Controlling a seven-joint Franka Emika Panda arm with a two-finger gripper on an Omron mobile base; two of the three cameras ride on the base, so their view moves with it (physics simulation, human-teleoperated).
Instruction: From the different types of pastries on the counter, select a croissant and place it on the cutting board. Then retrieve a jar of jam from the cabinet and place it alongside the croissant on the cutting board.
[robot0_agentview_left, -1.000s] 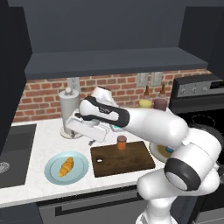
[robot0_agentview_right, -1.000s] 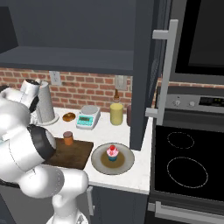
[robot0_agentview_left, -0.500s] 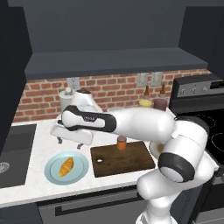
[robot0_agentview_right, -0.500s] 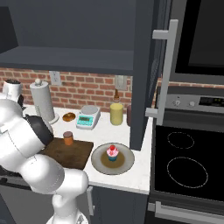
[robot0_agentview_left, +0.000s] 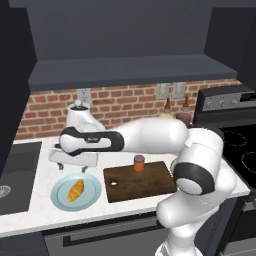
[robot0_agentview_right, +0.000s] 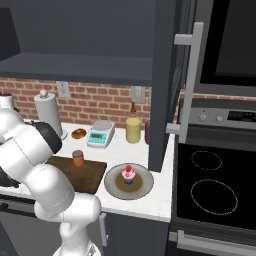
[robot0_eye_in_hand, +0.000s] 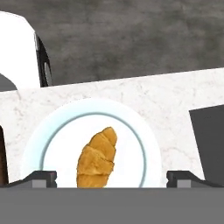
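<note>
The golden croissant lies on a round light blue plate on the white counter. My gripper hangs open just above the plate, one fingertip on each side of the croissant and clear of it. To the right lies the dark brown cutting board. The orange-brown jar of jam stands upright on it near its back edge. In the hand view the board shows as a brown strip at the left edge.
A pink cupcake sits on a brown plate. The donut, a scale and a yellow canister stand by the brick wall. The sink lies left of the blue plate, the stove far right.
The arm has swung left from over the cutting board to over the blue plate and come lower. The gripper has stayed open. The jar has not moved.
</note>
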